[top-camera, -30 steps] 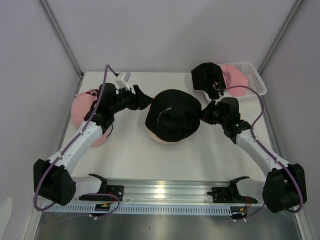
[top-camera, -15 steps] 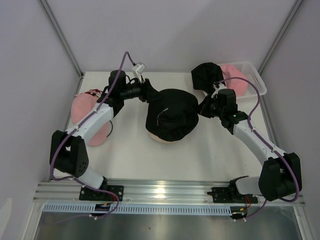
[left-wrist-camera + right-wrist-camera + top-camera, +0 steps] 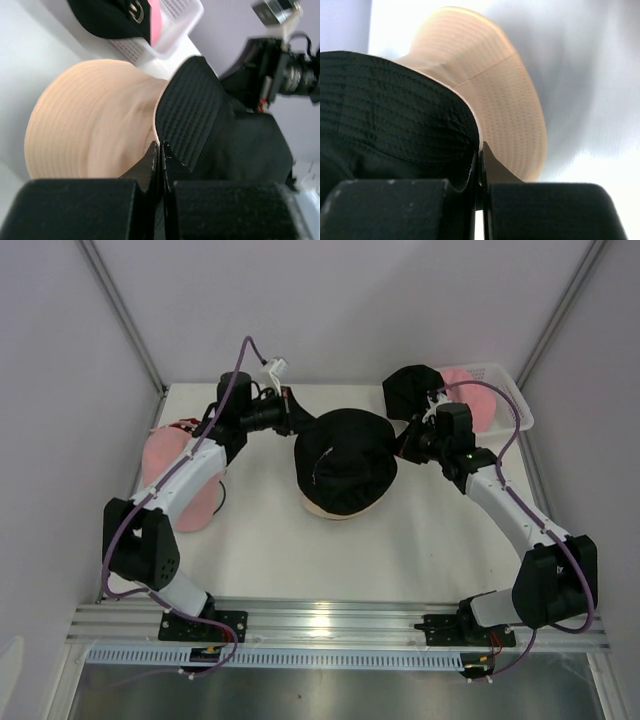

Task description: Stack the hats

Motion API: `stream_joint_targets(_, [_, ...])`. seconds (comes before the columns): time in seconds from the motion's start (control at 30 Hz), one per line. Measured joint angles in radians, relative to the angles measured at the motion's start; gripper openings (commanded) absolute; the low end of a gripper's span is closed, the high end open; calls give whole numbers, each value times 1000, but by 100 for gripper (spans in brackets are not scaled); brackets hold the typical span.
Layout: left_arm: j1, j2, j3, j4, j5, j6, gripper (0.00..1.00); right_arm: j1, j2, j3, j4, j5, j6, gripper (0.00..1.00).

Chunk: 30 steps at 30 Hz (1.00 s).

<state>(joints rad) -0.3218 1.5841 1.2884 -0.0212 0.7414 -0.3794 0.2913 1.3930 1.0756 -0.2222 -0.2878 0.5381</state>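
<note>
Since a second ago, my left gripper (image 3: 299, 426) has been swinging in from the left side toward the middle, and its fingers have been closing up. Now they are pressing tight together on the left brim of the soft black bucket hat (image 3: 345, 452). My right gripper (image 3: 404, 448) is pinching the right brim of the same hat, with its fingers tight together too. That black bucket hat is sitting on top of a soft tan bucket hat (image 3: 338, 510), which is peeking out at the near side. Both are held up over the middle of the white table (image 3: 270, 555). Far back on the right, a white plastic mesh basket (image 3: 516, 406) is holding a black cap with a small white logo (image 3: 410, 392) and a pink hat (image 3: 470, 392). Another pink hat (image 3: 163, 462) is lying at the left edge, partly under my left arm.
</note>
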Motion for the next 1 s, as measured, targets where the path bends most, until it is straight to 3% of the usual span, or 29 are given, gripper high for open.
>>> stream_joint_targets(0.23, [11, 0, 148, -147, -194, -138, 1, -25, 4, 89, 2, -75, 21, 1])
stream_joint_targets(0.53, [39, 79, 129, -191, -287, -268, 1, -72, 101, 118, 19, -224, 84, 0])
stream_joint_targets(0.7, [41, 180, 128, -201, -306, -276, 1, -80, 183, 118, 32, -263, 97, 0])
stream_joint_targets(1.0, [31, 192, 153, -235, -399, -209, 1, -76, 253, 129, 71, -254, 55, 0])
